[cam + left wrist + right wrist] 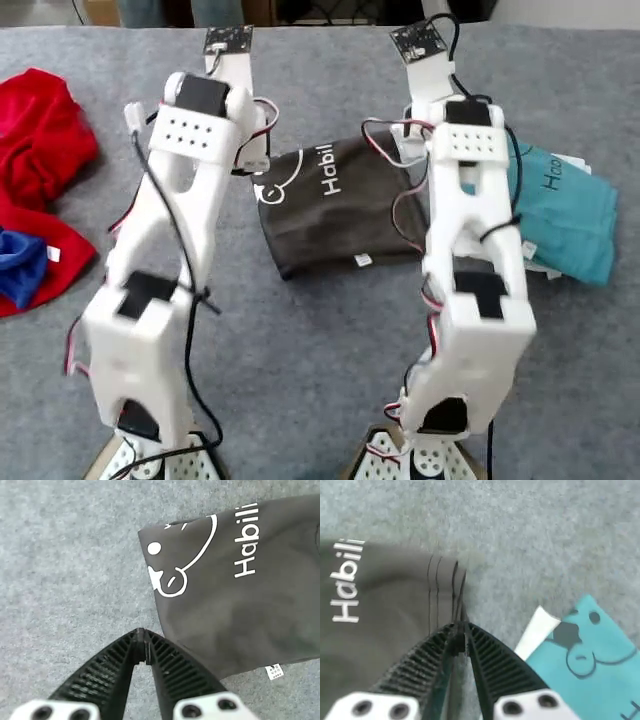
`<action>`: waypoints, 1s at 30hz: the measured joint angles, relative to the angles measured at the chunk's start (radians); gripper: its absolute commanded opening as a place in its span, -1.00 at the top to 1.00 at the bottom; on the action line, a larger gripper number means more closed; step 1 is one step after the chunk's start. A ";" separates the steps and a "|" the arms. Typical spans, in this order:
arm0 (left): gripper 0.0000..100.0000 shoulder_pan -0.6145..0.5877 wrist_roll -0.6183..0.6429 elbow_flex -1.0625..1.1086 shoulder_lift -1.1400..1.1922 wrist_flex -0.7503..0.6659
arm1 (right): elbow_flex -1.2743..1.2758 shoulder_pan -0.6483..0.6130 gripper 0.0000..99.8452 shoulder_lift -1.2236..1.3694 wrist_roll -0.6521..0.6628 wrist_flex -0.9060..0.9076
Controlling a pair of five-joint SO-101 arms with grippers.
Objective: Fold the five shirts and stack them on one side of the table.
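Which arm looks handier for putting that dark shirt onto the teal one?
Probably the right. The right claw is closed above the dark shirt's edge nearest the teal shirt. The left claw is closed over bare table on the far side.

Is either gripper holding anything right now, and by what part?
The right gripper is shut on nothing, above the dark shirt's edge; the left gripper is shut on nothing.

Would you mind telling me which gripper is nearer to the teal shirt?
The right. The right gripper sits at the dark shirt's edge facing the teal shirt; the left gripper is off that dark shirt's opposite edge.
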 measured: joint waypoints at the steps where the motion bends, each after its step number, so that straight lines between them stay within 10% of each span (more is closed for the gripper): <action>1: 0.94 0.002 0.000 0.098 -0.058 -0.057 | -0.049 -0.002 0.97 0.041 0.000 0.021; 11: 0.94 0.175 -0.002 0.962 -0.391 -0.618 | -0.542 -0.014 0.97 0.411 0.000 0.249; 30: 0.94 0.180 -0.002 1.030 -0.218 -0.740 | -1.115 -0.091 0.97 0.555 0.000 0.634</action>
